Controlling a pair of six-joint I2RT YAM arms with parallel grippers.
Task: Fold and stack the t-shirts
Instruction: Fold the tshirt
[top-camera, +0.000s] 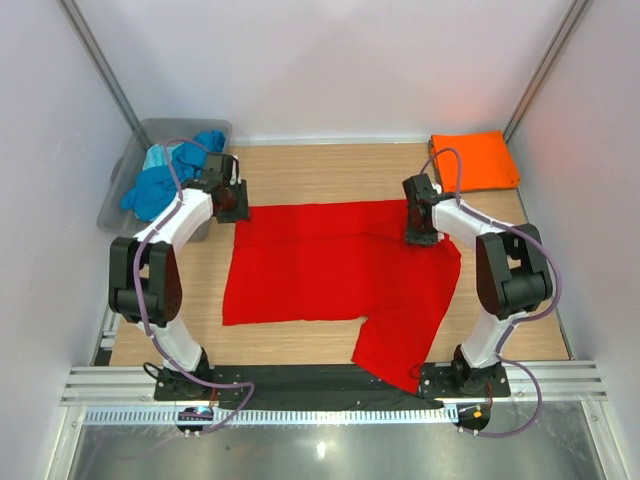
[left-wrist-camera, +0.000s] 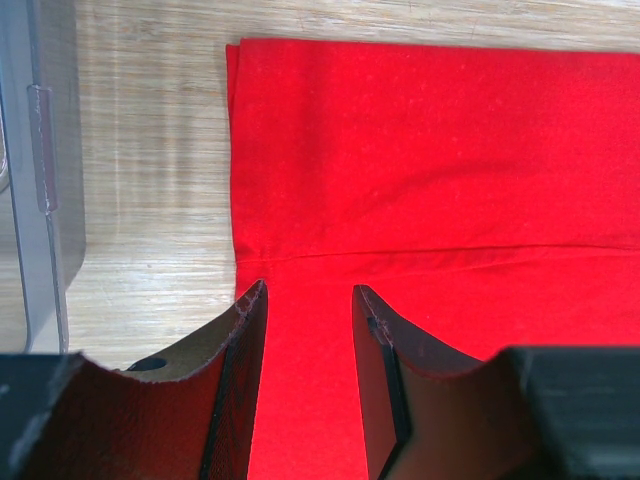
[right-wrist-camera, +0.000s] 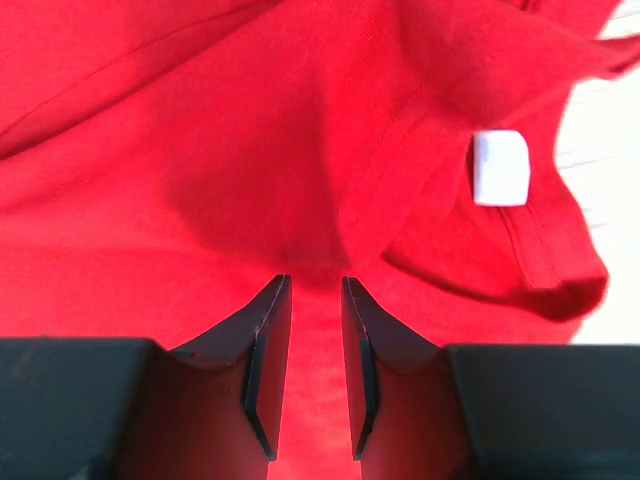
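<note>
The red t-shirt (top-camera: 320, 265) lies spread flat, one sleeve trailing off its near right. Both arms reach its far edge, probably to fold it. The left gripper (left-wrist-camera: 308, 300) hovers there with jaws parted. The right gripper (right-wrist-camera: 315, 290) is narrow and is parted just above the cloth, still empty. Beyond its far right corner sits the folded orange t-shirt (top-camera: 475, 160); beyond the far left, blue t-shirts (top-camera: 160, 185) fill a grey tub (top-camera: 125, 190). The wooden table (top-camera: 320, 170) is boxed by white walls (top-camera: 330, 60).

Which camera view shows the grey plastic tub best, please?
The top external view: the whole grey tub, holding blue t-shirts, sits at the far left. The left wrist view shows only a strip of its wall; the right wrist view shows none.
</note>
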